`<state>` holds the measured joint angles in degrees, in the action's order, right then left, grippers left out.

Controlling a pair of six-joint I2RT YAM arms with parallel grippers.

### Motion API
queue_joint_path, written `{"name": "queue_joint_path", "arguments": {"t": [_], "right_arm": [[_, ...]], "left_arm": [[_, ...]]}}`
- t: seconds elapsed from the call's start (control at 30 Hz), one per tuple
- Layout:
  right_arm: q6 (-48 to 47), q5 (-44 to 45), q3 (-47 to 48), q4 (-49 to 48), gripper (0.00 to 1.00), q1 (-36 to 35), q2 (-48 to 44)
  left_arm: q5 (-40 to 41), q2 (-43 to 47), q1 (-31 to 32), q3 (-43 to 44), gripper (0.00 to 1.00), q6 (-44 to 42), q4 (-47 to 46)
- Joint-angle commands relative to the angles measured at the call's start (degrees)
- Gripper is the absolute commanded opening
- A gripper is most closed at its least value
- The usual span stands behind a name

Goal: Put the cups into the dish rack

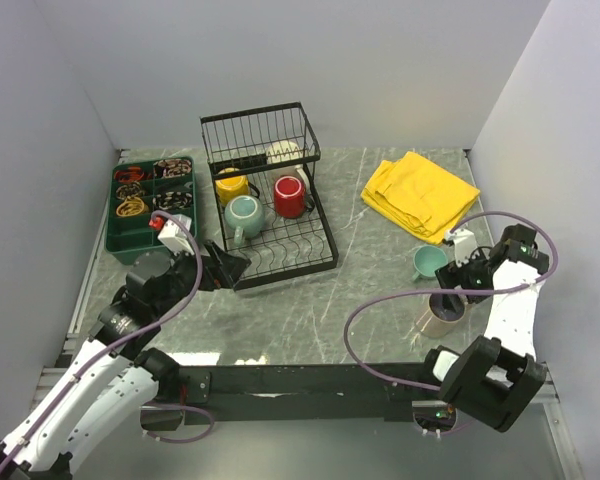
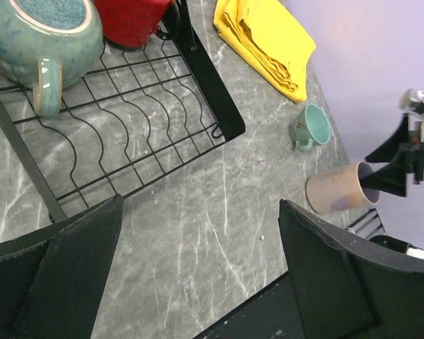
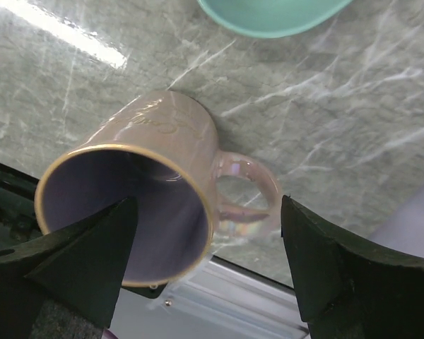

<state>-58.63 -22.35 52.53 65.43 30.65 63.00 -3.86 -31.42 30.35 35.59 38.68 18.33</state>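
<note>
The right fingers (image 3: pixel 78 261) are spread wide and hold nothing. The beige mug (image 3: pixel 155 148) stands upright between them, mouth toward the lower left of the wrist view. One fingertip sits at the rim, and I cannot tell whether it touches. The handle (image 3: pixel 258 187) sticks out to the right, above the surface (image 3: pixel 339 106), which ends just beyond the mug's mouth. The small teal mug (image 3: pixel 268 14) lies just above it, at the top edge.

The left fingers (image 2: pixel 56 282) are also wide open and empty, hovering at the rack's (image 1: pixel 298 248) near corner. The rack sits upper centre in the top view, already holding the yellow mug (image 1: pixel 230 186), red mug (image 1: pixel 289 197), big teal mug (image 1: pixel 244 215) and cream mug (image 1: pixel 283 155).

The beige mug is probably stiff, fairly heavy for its size, glossy and so slippery, and likely to chip if dropped. Upright it is unlikely to roll. Pinching the wall at the rim, one finger inside and one outside, looks surest.
</note>
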Motion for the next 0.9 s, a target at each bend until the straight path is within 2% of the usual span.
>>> {"name": "queue_joint_path", "arguments": {"t": [0.0, 0.13, 0.27, 0.33, 0.37, 0.57, 0.7, 0.87], "right_arm": [[-1.22, 0.56, -1.82, -5.22, 0.87, 0.28, 2.29], [-3.68, -0.94, -1.29, -6.19, 0.85, -0.15, 6.07], [-12.52, -1.82, -0.76, -5.67, 0.84, -1.65, 7.13], [-15.18, -1.47, -0.94, -5.58, 0.80, -4.01, 7.31], [-19.98, -1.64, -1.12, -4.44, 0.79, -4.72, 7.40], [-29.24, 1.16, -2.52, -2.15, 0.69, -12.98, 6.26], [-34.44, 3.71, -2.35, 0.31, 0.55, -15.44, 8.27], [-40.33, 4.24, -2.43, 1.81, 0.31, -15.54, 9.77]], "left_arm": [[-1.77, 1.36, -0.20, -0.17, 0.96, 1.67, -1.81], [-1.77, 1.36, -0.20, -0.35, 0.96, 1.75, -1.63], [-1.94, 0.83, -0.29, -0.61, 0.96, 2.37, -2.24], [-2.29, 0.57, -0.20, -1.14, 0.97, 2.81, -2.86], [-2.38, 0.40, -0.20, -1.23, 0.96, 3.16, -3.38], [-2.47, -0.14, -0.20, -1.32, 0.96, 3.86, -3.39], [-2.56, -0.04, -0.20, -1.58, 0.96, 4.04, -3.21], [-2.65, 0.04, -0.20, -1.58, 0.96, 4.30, -3.30]]}}
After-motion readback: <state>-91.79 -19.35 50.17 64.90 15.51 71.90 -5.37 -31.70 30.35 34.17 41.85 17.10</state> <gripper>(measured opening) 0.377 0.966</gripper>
